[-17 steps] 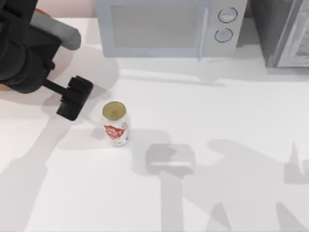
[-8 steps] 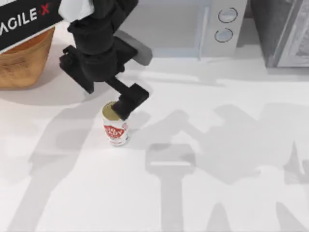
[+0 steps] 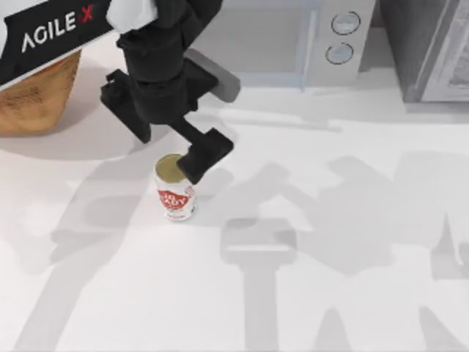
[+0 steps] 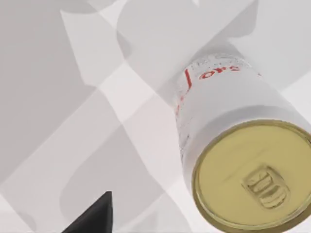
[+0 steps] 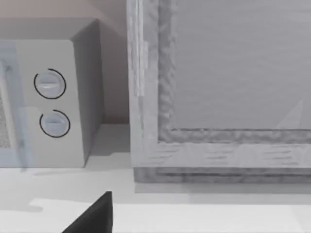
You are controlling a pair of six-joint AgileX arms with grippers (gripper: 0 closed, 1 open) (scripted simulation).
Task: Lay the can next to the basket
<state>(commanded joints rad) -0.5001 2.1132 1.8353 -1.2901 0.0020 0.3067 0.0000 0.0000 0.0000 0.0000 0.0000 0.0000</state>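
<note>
Orange-brown and smooth-sided, the basket (image 3: 33, 95) sits at the surface's (image 3: 352, 242) far left, partly under my left arm. The can (image 3: 175, 188), a small white cylinder with red label and dull gold top, stands upright near the middle-left, well apart from the basket. My left gripper (image 3: 199, 160) angles down over the can's top edge; whether it is clenched I cannot tell. The left wrist view shows the can's pull-tab lid (image 4: 255, 182). The right wrist view faces a microwave (image 5: 53, 107).
</note>
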